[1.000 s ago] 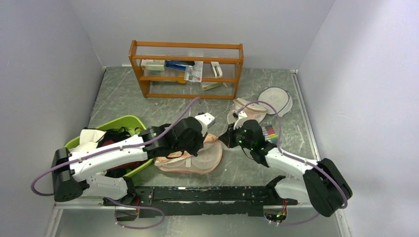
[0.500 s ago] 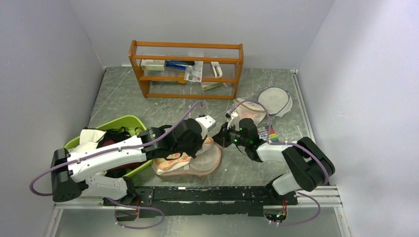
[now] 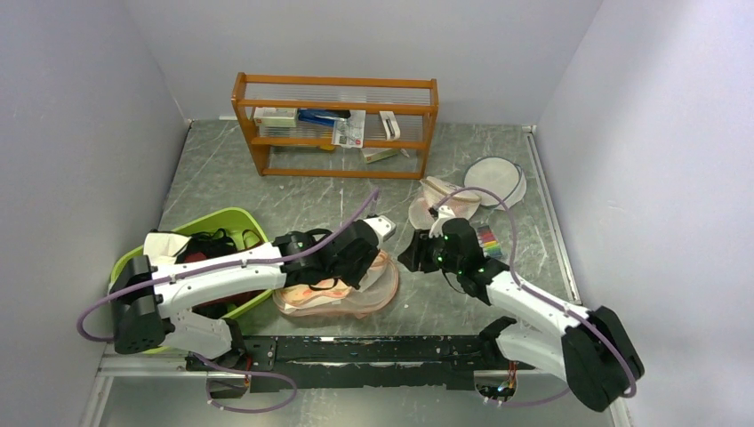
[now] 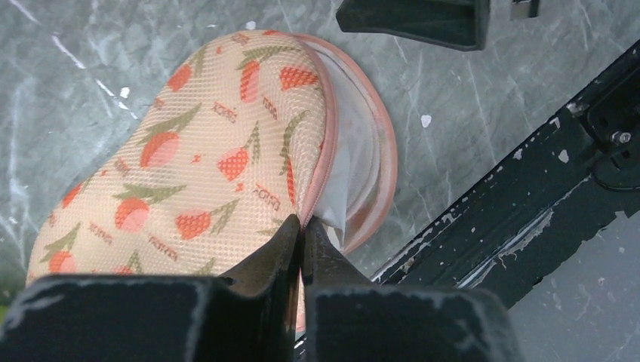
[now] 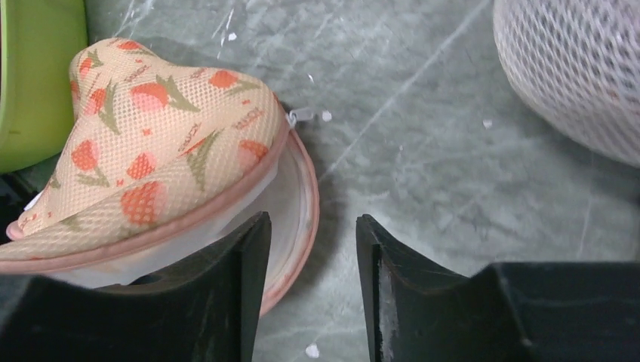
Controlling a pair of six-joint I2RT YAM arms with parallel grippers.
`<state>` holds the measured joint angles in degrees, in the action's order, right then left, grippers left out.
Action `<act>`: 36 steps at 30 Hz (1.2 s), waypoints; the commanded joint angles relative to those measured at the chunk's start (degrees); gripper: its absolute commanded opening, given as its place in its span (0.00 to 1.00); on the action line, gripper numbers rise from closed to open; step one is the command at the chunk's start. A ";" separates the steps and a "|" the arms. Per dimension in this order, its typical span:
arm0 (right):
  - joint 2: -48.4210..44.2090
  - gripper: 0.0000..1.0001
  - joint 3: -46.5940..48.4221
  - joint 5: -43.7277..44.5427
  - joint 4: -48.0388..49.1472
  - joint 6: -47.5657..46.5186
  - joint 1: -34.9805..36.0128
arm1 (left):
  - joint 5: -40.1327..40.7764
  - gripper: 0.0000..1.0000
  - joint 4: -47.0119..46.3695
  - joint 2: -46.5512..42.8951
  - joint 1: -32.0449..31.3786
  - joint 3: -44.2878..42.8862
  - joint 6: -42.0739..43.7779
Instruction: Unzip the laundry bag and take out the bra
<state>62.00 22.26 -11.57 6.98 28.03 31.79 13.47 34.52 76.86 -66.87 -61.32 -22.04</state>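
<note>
The peach flower-print laundry bag [image 3: 342, 292] lies at the table's near middle, its zip open along the right lobe. My left gripper [image 3: 358, 267] is shut on the pink zip rim of the upper flap [image 4: 302, 226] and holds that flap raised. Under the flap, the bag's own white lining shows in the gap; it also shows in the right wrist view [image 5: 278, 197]. My right gripper [image 3: 411, 255] is open and empty, low at the bag's right edge [image 5: 311, 226], its left finger over the lower rim. The zip pull [image 5: 300, 115] hangs at the flap's far edge.
A green basket [image 3: 233, 219] with dark and white cloth stands left of the bag. A white mesh bag [image 5: 573, 75], a round mesh disc [image 3: 496, 178] and markers [image 3: 487, 238] lie behind my right gripper. A wooden shelf [image 3: 338, 124] stands at the back.
My left gripper has come down a little, still holding the bag's upper flap. My right arm bent in and stretched out again, its open gripper staying by the bag's right edge.
</note>
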 commanded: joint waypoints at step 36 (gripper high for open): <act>6.07 0.89 -4.33 1.90 26.55 25.74 20.33 | 3.75 0.81 3.58 -12.40 -0.43 3.63 -8.64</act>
<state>66.28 16.99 -17.15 26.37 47.13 52.23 15.20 36.38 67.59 -66.96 -57.63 -29.08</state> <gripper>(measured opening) 0.908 0.753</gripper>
